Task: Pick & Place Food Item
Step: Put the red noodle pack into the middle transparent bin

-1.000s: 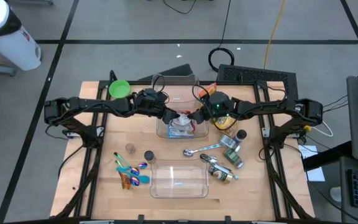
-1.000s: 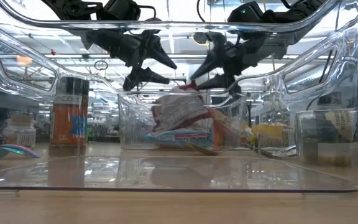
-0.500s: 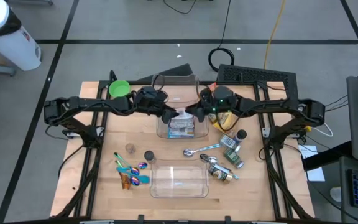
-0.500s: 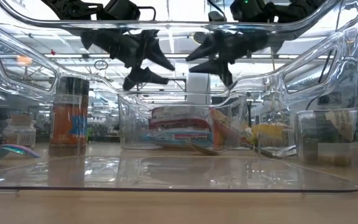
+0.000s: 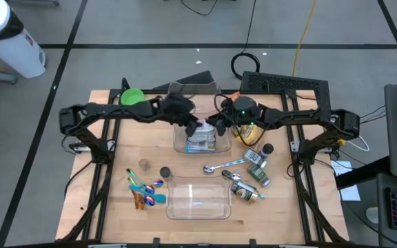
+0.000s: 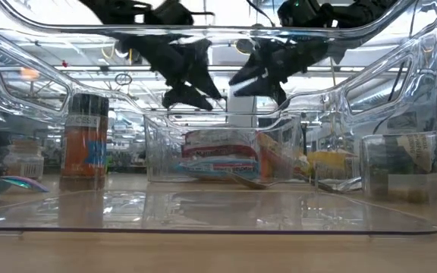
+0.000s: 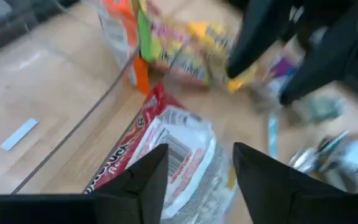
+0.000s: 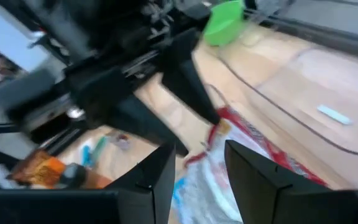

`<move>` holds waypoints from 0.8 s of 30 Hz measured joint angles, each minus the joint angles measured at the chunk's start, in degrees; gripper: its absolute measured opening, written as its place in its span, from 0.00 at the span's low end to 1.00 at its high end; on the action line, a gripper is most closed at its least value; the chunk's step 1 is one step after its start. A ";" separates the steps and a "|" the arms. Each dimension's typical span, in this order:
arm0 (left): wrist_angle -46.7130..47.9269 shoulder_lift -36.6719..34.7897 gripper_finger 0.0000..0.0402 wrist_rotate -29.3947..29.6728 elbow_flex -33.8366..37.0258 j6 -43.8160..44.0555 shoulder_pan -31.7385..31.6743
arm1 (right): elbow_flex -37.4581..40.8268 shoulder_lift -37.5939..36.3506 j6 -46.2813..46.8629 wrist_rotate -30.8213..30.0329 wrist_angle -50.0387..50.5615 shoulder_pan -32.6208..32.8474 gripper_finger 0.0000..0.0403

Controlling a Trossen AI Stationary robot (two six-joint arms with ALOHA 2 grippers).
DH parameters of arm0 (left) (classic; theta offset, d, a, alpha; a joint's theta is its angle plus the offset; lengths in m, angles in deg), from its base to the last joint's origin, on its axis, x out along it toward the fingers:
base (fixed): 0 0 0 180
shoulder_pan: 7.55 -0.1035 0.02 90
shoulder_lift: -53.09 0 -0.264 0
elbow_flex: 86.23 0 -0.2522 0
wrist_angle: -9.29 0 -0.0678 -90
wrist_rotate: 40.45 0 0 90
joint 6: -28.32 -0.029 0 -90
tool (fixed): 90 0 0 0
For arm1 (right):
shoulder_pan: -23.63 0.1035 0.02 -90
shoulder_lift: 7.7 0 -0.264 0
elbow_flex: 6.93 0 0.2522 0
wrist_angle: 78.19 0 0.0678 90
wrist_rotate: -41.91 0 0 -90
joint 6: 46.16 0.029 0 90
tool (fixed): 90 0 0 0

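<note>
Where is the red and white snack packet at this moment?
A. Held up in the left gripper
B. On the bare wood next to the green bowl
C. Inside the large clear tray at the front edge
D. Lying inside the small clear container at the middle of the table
D: the snack packet lies flat inside the small clear container, with the left gripper and right gripper both above it, holding nothing.

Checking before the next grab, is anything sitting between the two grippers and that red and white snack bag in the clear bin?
Nothing visible. The left gripper and right gripper hang open just above the snack bag, which lies in the clear bin.
</note>
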 joint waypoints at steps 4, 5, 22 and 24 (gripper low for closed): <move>7.92 4.47 0.34 1.47 -6.61 -4.16 0.59 | 0.02 0.05 0.03 -0.13 3.49 -0.76 0.32; 8.88 5.16 0.33 2.05 -7.54 -4.70 0.62 | 0.02 0.04 0.38 -0.16 4.20 -0.90 0.32; 12.40 10.34 0.26 -1.35 -8.68 -3.48 3.44 | 0.02 0.07 1.09 -1.70 5.53 -1.91 0.32; 12.39 9.68 0.26 -1.41 -8.68 -3.48 3.60 | 0.02 0.07 1.11 -1.68 5.57 -1.91 0.32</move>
